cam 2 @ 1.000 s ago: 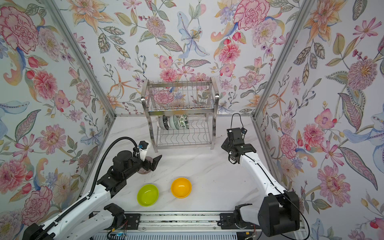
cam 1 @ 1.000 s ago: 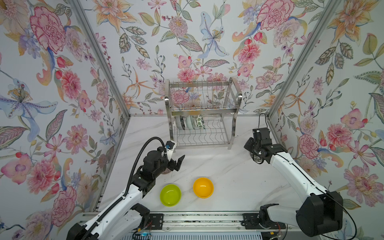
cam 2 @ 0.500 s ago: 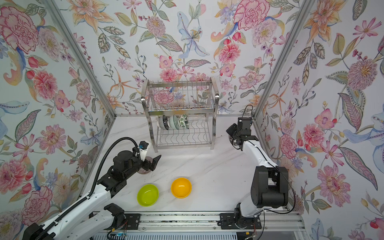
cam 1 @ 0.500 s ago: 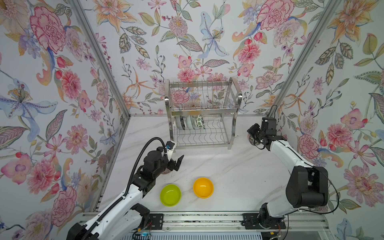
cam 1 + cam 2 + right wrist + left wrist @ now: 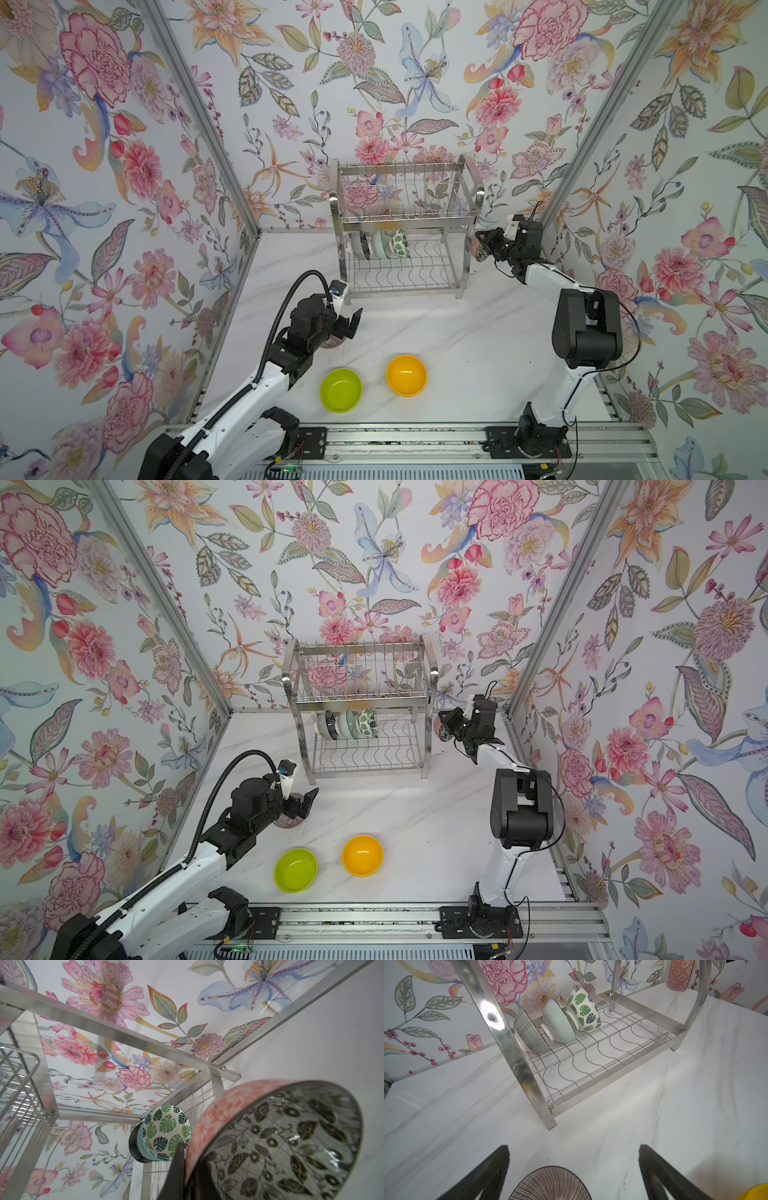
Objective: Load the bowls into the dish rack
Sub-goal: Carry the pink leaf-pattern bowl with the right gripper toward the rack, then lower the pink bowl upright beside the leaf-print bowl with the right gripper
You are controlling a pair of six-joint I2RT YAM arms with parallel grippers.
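The dish rack (image 5: 415, 226) stands at the back of the table, and its lower tier holds a dark navy bowl (image 5: 529, 1032), a pale mint bowl (image 5: 558, 1022) and a leaf-print bowl (image 5: 583, 1012) on edge. My right gripper (image 5: 487, 246) is shut on the rim of the black-and-white floral bowl (image 5: 280, 1142), held in the air just right of the rack's right post. My left gripper (image 5: 573, 1147) hangs open over the pinkish-brown ribbed bowl (image 5: 550, 1184), not touching it. The lime green bowl (image 5: 340, 390) and the orange-yellow bowl (image 5: 406, 375) sit near the front edge.
Flowered walls close in the white marble table (image 5: 457, 332) on three sides. A metal rail (image 5: 415, 436) carrying both arm bases runs along the front. The rack's upper tier (image 5: 361, 675) holds no bowl.
My right arm has swung back and up with the floral bowl, from the table's right side to beside the rack's right post. The left arm has hardly moved.
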